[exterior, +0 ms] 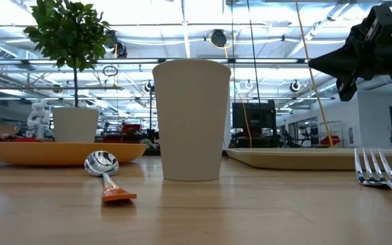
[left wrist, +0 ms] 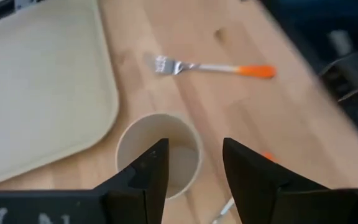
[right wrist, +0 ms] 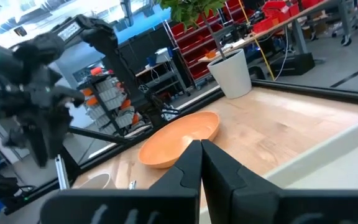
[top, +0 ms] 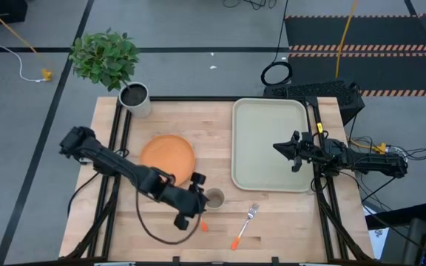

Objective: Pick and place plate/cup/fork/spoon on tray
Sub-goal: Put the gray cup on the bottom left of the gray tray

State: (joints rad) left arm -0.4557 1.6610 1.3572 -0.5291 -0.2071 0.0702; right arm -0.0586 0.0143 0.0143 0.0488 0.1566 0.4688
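Note:
The beige cup (top: 214, 197) stands upright on the wooden table, near its front edge. My left gripper (top: 198, 200) is open just left of the cup and above it. In the left wrist view one finger (left wrist: 149, 169) is over the cup's mouth (left wrist: 160, 152) and the other (left wrist: 248, 174) outside its wall. The low view shows the cup (exterior: 191, 119) with no finger on it. The spoon (exterior: 104, 170) lies beside the cup. The fork (top: 245, 224) lies to the right of the cup. The orange plate (top: 167, 155) lies at the left centre. My right gripper (top: 279, 147) is shut and empty over the tray (top: 265, 118).
A grey-white pot (top: 134, 96) with a green plant stands at the far left corner. The tray is bare. Bare wood lies between the plate, the cup and the tray.

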